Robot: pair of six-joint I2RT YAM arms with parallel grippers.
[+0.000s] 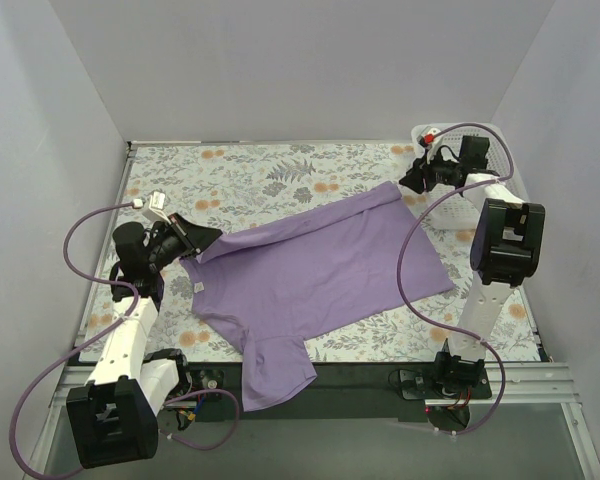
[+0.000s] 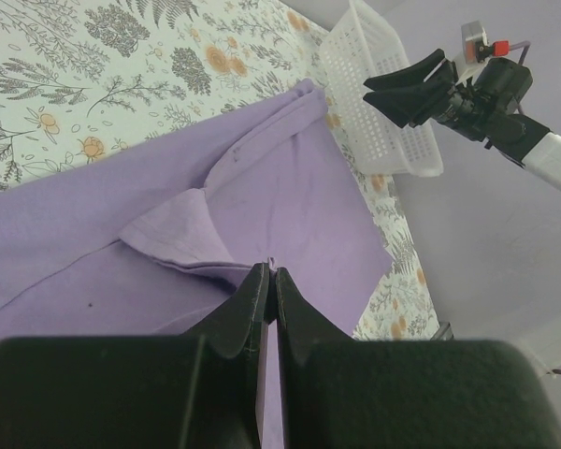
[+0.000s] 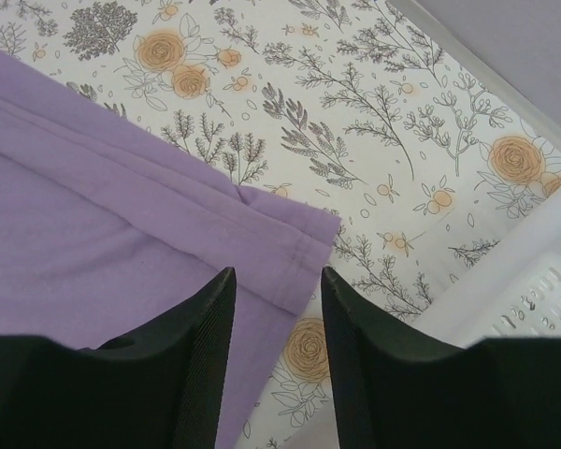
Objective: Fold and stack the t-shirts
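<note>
The lavender t-shirt [image 1: 320,270] lies spread on the floral table, one sleeve hanging over the near edge. A small white label [image 1: 198,288] shows near its left side. My left gripper [image 1: 205,240] is shut on the shirt's left edge and holds a fold of it raised; in the left wrist view the fingertips [image 2: 271,273] pinch a sliver of purple cloth [image 2: 262,187]. My right gripper [image 1: 414,180] hovers open over the shirt's far right corner. In the right wrist view that gripper [image 3: 276,281] has its jaws apart above the hemmed corner [image 3: 290,238], holding nothing.
A white lattice basket [image 1: 460,205] stands at the table's right side, just behind the right gripper, and shows as basket [image 2: 374,94] and basket [image 3: 524,299] in the wrist views. Grey walls enclose the table. A purple cable [image 1: 80,225] loops off the left arm.
</note>
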